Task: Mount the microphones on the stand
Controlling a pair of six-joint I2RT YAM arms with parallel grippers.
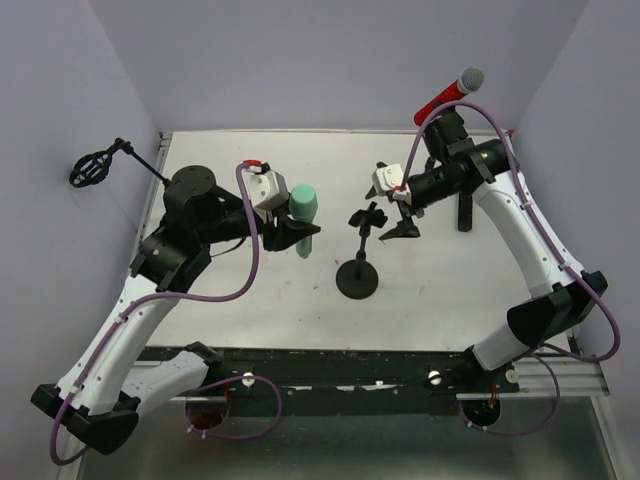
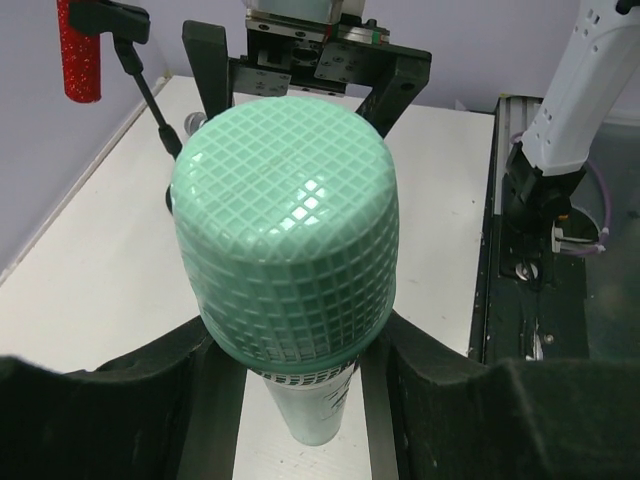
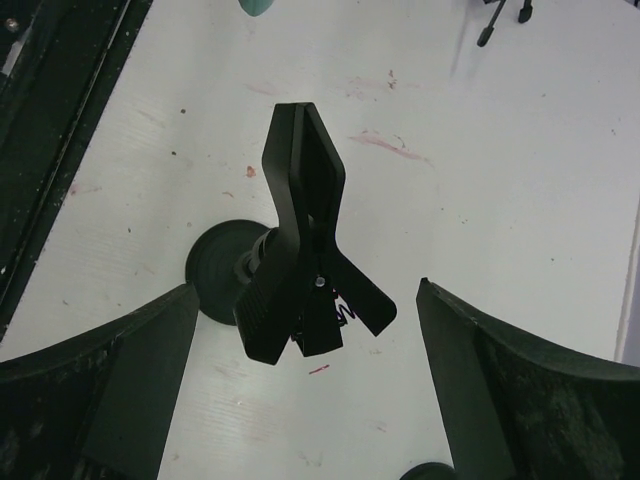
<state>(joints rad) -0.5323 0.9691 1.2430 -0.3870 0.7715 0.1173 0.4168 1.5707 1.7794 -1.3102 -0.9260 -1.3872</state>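
Note:
My left gripper (image 1: 296, 230) is shut on the mint-green microphone (image 1: 304, 202) and holds it upright above the table, left of the stand. In the left wrist view its mesh head (image 2: 285, 250) fills the middle, with the fingers (image 2: 130, 400) pressed on the body below. The small black stand has a round base (image 1: 357, 279) and a spring clip (image 1: 367, 217) on top. My right gripper (image 1: 392, 206) is open, its fingers (image 3: 120, 360) on either side of the clip (image 3: 305, 240) without touching it. The red microphone (image 1: 450, 94) with a silver head sits clipped high at the back right. The black microphone is on the table at the back right, partly hidden by my right arm.
A black shock-mount holder (image 1: 92, 166) sticks out on a rod at the back left wall. A black stand pole (image 1: 464, 208) rises behind my right arm. Purple walls close off the back and sides. A dark rail (image 1: 330, 362) runs along the near table edge.

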